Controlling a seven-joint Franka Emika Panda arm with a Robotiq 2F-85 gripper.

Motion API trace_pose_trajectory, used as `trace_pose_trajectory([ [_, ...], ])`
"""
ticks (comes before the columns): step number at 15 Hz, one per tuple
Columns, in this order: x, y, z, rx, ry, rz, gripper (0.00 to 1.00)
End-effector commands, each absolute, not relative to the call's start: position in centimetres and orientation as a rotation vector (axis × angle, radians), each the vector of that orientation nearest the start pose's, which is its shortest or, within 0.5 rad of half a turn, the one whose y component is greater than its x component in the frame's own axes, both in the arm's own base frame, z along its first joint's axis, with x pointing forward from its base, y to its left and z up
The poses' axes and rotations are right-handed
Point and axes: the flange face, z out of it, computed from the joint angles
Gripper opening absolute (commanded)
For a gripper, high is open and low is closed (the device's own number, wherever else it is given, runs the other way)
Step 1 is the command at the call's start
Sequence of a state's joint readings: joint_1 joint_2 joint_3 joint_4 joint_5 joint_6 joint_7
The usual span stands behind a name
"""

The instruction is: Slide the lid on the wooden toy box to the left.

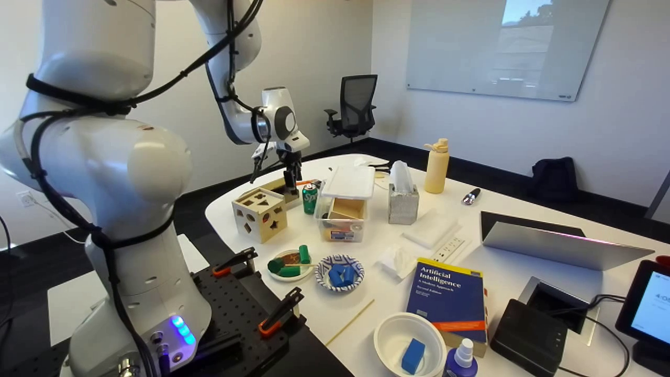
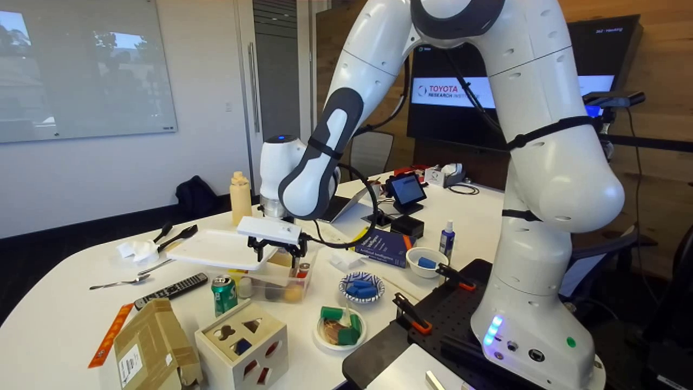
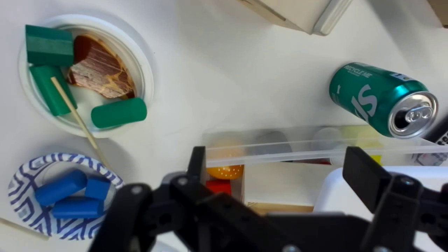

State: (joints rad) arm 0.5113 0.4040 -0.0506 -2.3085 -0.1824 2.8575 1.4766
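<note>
The wooden toy box (image 2: 216,365) is a pale cube with dark cut-out holes. It also stands on the table in an exterior view (image 1: 256,234). Its lid (image 2: 262,336) is the flat top panel with holes, showing in both exterior views and covering the top. In the wrist view only a pale corner of the box (image 3: 292,12) shows at the top edge. My gripper (image 3: 277,154) is wide open with nothing between its fingers, above a clear plastic bin. In an exterior view it (image 2: 277,257) is over that bin; in an exterior view it (image 1: 292,180) appears beyond the toy box.
The clear plastic bin (image 3: 273,154) has a white cover (image 2: 216,246) resting on it. A green can (image 2: 223,295) stands between bin and toy box. A cardboard box (image 2: 151,346) is beside the toy box. A plate (image 2: 324,342) and patterned bowl (image 2: 344,287) hold blocks.
</note>
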Motion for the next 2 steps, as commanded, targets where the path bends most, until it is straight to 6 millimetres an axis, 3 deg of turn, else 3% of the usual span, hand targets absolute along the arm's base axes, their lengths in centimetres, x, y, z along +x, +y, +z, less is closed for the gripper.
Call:
trace_pose_trajectory([
  [1, 46.67, 23.56, 20.3, -2.825, 1.242, -0.253, 1.0],
  [2, 46.68, 23.37, 20.41, -2.831, 1.236, -0.254, 1.0],
])
